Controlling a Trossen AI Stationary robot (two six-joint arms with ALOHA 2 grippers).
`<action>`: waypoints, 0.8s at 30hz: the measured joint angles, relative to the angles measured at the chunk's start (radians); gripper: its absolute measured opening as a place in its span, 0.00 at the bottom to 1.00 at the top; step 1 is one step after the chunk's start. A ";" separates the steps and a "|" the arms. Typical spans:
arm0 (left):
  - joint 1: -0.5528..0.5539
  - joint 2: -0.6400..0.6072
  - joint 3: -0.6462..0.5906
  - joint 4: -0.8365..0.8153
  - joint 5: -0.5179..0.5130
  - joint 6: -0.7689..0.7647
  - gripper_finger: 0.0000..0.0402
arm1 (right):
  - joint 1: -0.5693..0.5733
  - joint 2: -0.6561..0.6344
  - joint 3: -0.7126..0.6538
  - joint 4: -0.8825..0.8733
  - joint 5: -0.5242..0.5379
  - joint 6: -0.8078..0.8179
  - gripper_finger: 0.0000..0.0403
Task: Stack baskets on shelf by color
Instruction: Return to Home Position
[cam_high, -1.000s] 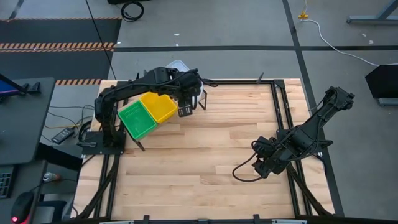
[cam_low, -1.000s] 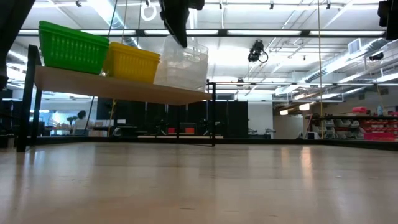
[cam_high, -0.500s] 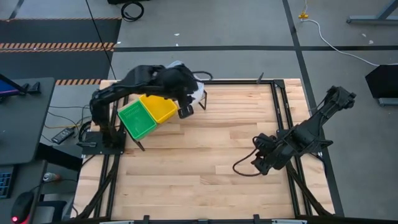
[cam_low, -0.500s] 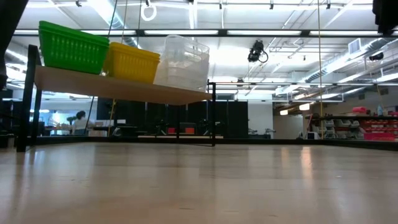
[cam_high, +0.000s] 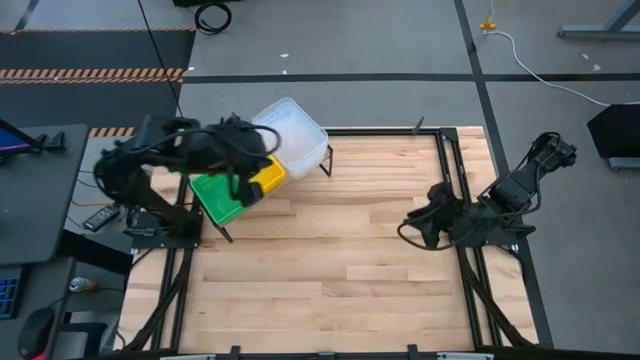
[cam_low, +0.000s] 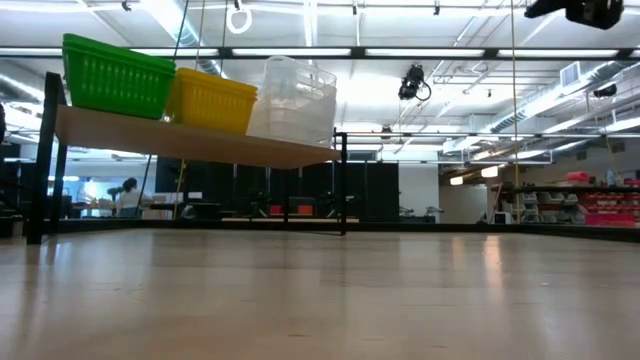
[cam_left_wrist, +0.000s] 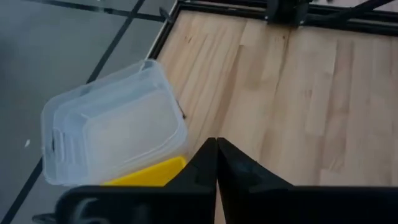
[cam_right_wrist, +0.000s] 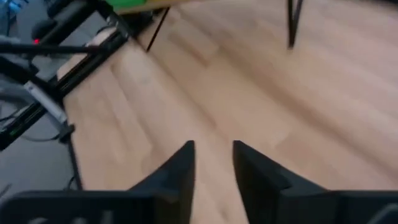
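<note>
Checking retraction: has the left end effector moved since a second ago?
Yes. The left end effector has drawn back leftward off the clear baskets and is now over the yellow baskets.

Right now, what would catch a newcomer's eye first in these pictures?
Three bright stacks side by side on the slanted shelf at the left side of the table: green baskets, yellow baskets and clear baskets. Then the two dark arms: the left gripper, shut and empty, hangs above the yellow and clear stacks, while the right gripper, open and empty, hovers over bare wood near the table's right edge.
</note>
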 joint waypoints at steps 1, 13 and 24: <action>-0.004 -0.023 -0.027 0.004 -0.003 -0.001 0.02 | 0.000 -0.005 0.000 -0.003 0.023 -0.013 0.27; -0.017 -0.560 -0.792 0.679 0.085 -0.041 0.01 | 0.030 -0.134 -0.003 0.048 0.189 -0.099 0.03; -0.017 -0.964 -1.281 1.139 0.078 -0.120 0.00 | 0.045 -0.294 -0.043 0.276 0.395 -0.338 0.01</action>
